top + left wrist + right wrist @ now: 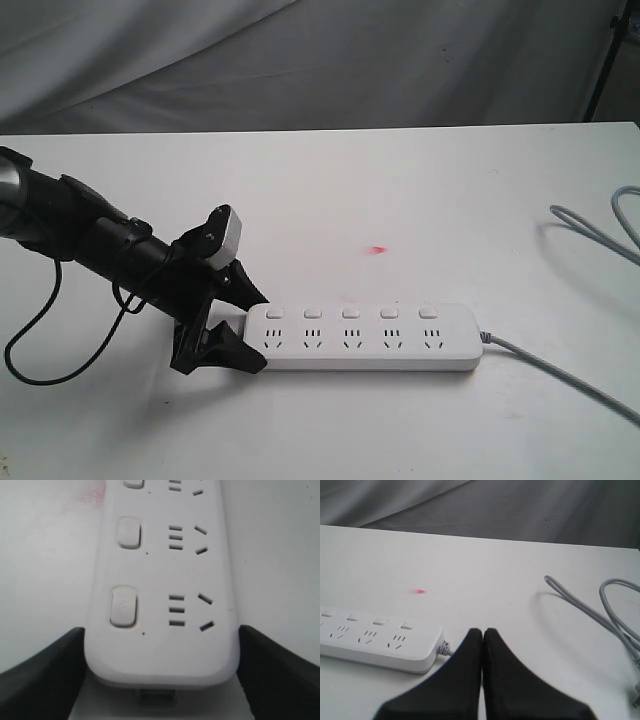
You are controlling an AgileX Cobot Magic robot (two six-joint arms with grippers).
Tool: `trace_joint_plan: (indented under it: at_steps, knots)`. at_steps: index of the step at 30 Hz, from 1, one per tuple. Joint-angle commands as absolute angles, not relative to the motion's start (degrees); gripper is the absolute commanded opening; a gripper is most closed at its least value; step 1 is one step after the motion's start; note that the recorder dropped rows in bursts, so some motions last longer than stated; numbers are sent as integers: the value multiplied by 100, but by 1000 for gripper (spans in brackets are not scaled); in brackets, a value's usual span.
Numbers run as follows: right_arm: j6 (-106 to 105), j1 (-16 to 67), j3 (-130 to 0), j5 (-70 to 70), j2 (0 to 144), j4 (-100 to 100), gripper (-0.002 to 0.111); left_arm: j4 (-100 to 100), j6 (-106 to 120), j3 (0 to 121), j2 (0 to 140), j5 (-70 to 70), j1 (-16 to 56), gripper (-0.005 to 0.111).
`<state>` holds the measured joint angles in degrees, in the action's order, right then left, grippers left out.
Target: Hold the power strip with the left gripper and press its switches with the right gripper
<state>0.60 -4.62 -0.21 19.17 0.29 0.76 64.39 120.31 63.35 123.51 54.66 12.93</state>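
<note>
Left end effector (258,332) sits closest, low on the counter (420,190), jaws gripping the rounded end of the power strip (370,340). Its wrist view shows both black jaws right at the strip's long edges, with no gap on either side. I read it as clamped. Strip lies flat, sockets up, grey cord (560,375) trailing off the far end. Five switches (350,313) run in a row, nothing touching them. Right end effector (482,631) is beyond the cord end, fingers pressed together with nothing between them. It is out of sight in the exterior view.

Risks, my judgement:
- If the jaws are off-centre, the smooth plastic could pivot or squirt out.
- A press if the hold is not firm would shove the strip along the counter.
- A slightly off approach with the closed tips could land on a socket face instead of a button.
- The cord could snag the incoming arm.
</note>
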Motion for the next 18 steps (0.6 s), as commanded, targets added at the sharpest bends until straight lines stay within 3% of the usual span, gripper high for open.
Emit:
trace_joint_plan:
  at_steps: [1,18]
  knots:
    - [48,-436,0,1492,0,52,0,6423,11999,6368,12388,5375,1329,0]
    - [48,-436,0,-1708,0,52,0,6423,11999,6368,12388,5375,1329,0]
